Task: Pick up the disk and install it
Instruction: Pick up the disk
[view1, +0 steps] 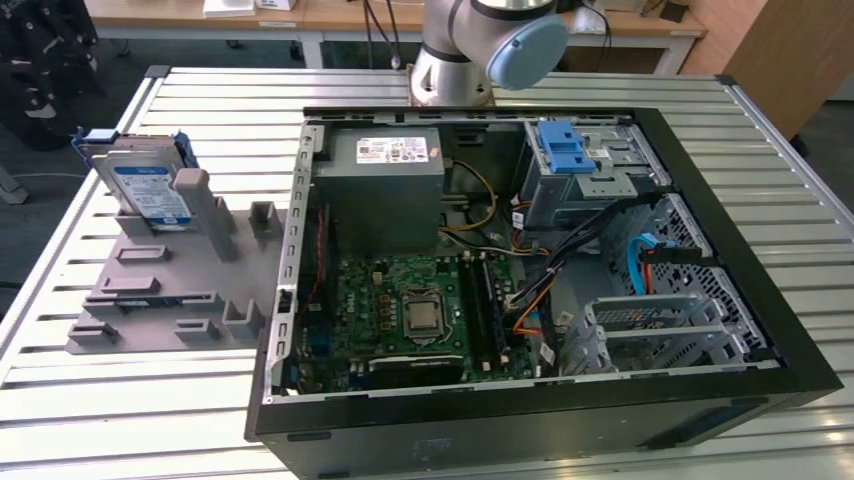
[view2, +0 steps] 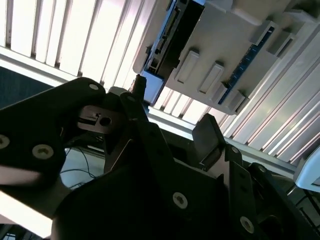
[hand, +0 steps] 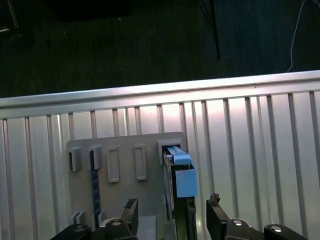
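The disk (view1: 147, 188) stands on edge in a slot of the grey holder plate (view1: 160, 300), at the exterior view's left beside the open computer case. It is silver with a blue-and-white label and blue rails. In the first wrist view the disk (hand: 179, 167) is seen from above, with my gripper (hand: 172, 207) open over it. One black fingertip (hand: 131, 209) is on one side of it and the other on the opposite side, both clear of the disk. The second wrist view shows the gripper (view2: 172, 105) open and the disk (view2: 167, 40) beyond it in the holder plate (view2: 225, 45).
The open black computer case (view1: 747, 300) lies on the slatted metal table (view1: 80, 400), with a grey power supply (view1: 387, 180), a motherboard (view1: 400, 310) and a drive cage with a blue latch (view1: 567, 150). The arm's base (view1: 461, 70) stands behind the case. A thin blue-edged board (hand: 93, 175) stands in the holder.
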